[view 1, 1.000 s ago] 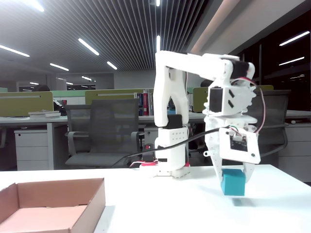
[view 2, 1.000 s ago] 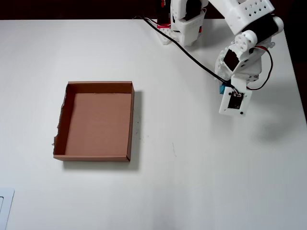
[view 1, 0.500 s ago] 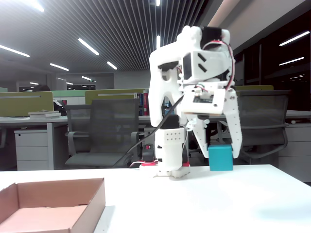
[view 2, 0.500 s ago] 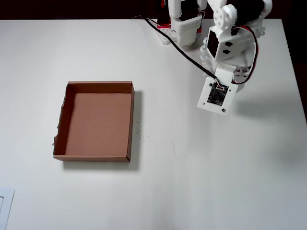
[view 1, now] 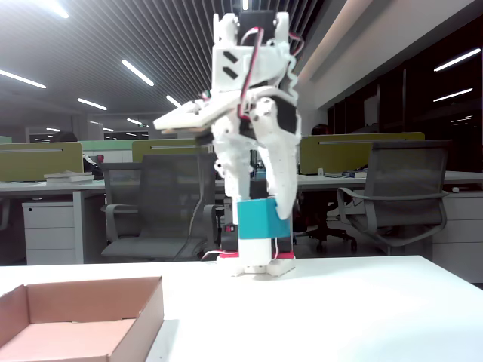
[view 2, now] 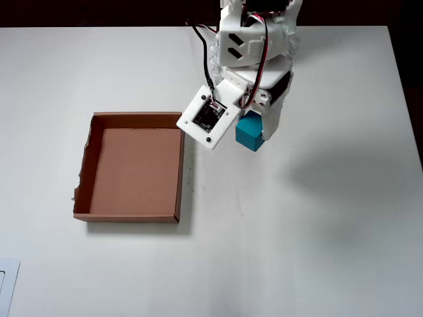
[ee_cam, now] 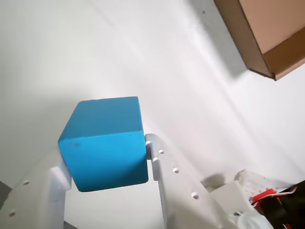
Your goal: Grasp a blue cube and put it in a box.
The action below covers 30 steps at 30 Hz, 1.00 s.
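My gripper (ee_cam: 102, 160) is shut on the blue cube (ee_cam: 105, 143), a plain cyan block held between two white fingers high above the white table. The fixed view shows the cube (view 1: 260, 219) hanging in the gripper (view 1: 262, 219) well above the tabletop, in front of the arm's base. From overhead, the cube (view 2: 250, 131) sits just right of the wrist camera board, a short way to the right of the box (view 2: 135, 165). The box is an open brown cardboard tray with nothing in it; its corner (ee_cam: 267, 38) shows at the upper right of the wrist view and its near wall (view 1: 143, 317) at the lower left of the fixed view.
The arm's base (view 2: 254, 13) stands at the table's far edge in the overhead view. A white object's corner (view 2: 6, 284) pokes in at the bottom left. Office chairs (view 1: 162, 211) and desks fill the background of the fixed view.
The arm has lifted the cube off the table and swung it leftward in the overhead view, from the right side to just beside the box's right wall.
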Available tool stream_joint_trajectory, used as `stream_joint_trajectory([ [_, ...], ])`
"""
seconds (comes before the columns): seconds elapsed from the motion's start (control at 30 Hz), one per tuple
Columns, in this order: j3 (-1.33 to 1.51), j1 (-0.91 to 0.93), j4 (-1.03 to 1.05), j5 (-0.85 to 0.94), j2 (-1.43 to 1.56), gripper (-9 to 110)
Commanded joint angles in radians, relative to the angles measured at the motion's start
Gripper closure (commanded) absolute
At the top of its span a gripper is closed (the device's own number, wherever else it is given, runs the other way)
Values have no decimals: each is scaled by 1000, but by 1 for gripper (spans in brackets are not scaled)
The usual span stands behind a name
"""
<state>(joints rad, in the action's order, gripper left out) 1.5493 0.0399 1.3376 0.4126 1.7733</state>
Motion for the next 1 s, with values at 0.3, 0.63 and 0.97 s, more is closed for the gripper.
stream_joint_trajectory([
  [0.3,-121,345,-38,32,9,89],
  [0.63,-285,543,-69,67,-190,89],
  [0.97,-365,598,-133,98,-383,89],
])
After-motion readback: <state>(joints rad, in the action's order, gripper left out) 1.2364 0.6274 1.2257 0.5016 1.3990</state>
